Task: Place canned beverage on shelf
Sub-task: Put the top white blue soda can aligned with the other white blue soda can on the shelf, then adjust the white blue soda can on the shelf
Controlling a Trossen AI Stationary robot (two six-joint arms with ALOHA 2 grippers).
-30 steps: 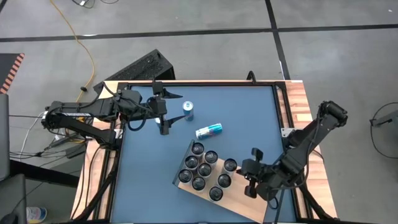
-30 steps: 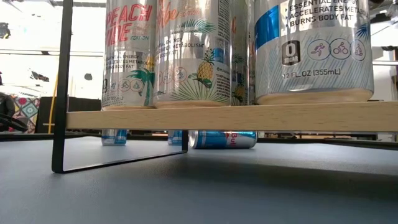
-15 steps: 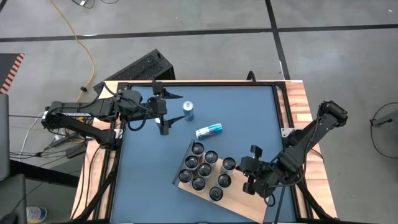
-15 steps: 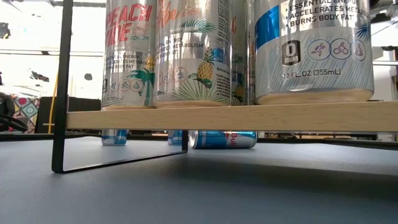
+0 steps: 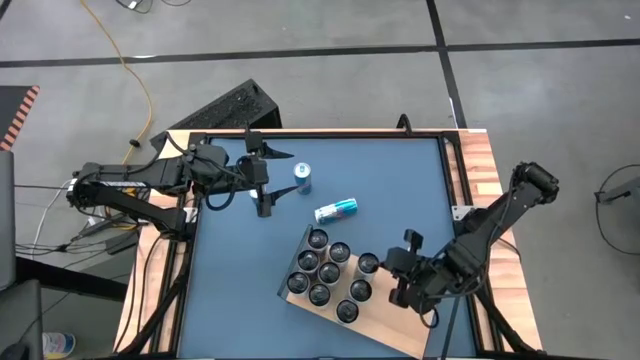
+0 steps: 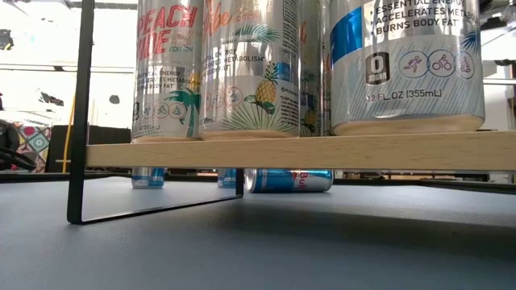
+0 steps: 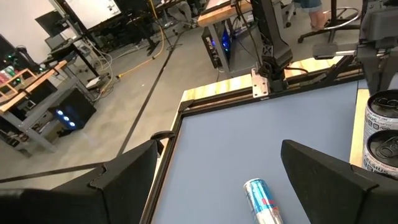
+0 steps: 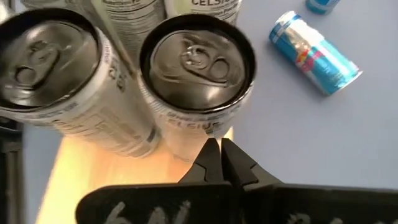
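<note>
The shelf [image 5: 392,322], a light-wood board on dark legs, stands at the table's near middle with several tall cans [image 5: 330,273] upright on it. A blue can [image 5: 336,209] lies on its side on the blue table, and a second blue can [image 5: 302,175] stands upright beyond it. My right gripper [image 5: 398,272] is shut, slanting down at the shelf's right side, its tips by the nearest can [image 8: 198,68]. My left gripper [image 5: 264,186] hangs open above the far left of the table, left of the upright blue can. My right gripper's shut fingertips [image 8: 210,152] stand right at the side wall [image 8: 194,138] of the nearest can on the shelf, coming slanting down from the table's right. Whether they touch the can, I cannot tell.
Wooden strips [image 5: 482,170] edge the table on its left and right. The low view looks under the shelf board [image 6: 298,151] to the lying can [image 6: 290,180]. Bare wood shows on the shelf's near right part [image 8: 93,180]. A dark case [image 5: 225,108] lies beyond the far edge.
My right gripper has tipped a little and crept toward the can at the shelf's right side, staying shut. The can nearest it has shifted slightly left; the other cans stand as before.
</note>
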